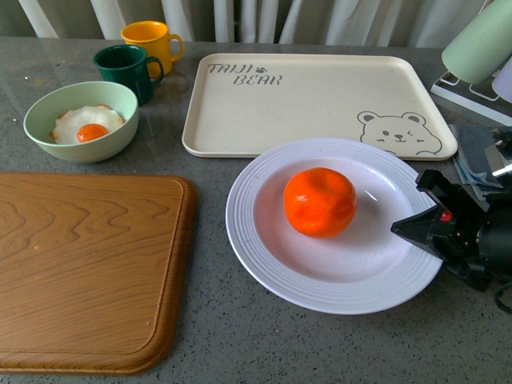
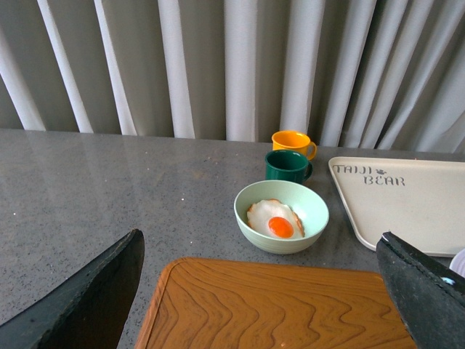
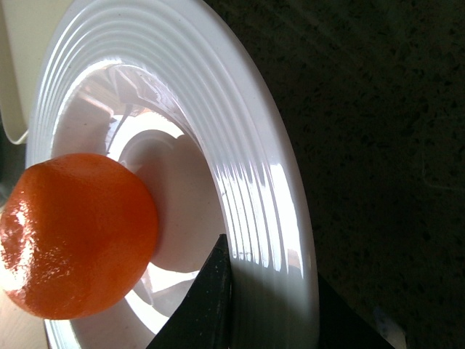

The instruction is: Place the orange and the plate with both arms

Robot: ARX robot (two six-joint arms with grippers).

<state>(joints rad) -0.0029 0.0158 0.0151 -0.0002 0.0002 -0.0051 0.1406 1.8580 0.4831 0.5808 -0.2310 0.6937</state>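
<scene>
Left claw (image 2: 261, 234) spread wide above grey tabletop (image 2: 109, 189) and wooden board (image 2: 276, 305); beyond: pale green bowl (image 2: 290, 246) holding fried egg (image 2: 276, 220), green mug (image 2: 287, 166), yellow mug (image 2: 293, 140), cream tray (image 2: 414, 211) alongside.

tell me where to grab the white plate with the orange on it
Pinch the plate by its ribbed rim, at the right edge, coming in low from the right: the rim is thin and flat, and the orange fills the centre.

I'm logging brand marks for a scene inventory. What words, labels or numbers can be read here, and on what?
"TAIJI BEAR", with a paw print after TAIJI: printed on the cream tray, at its far left corner.
No other word, number or label shows in any view.
</scene>
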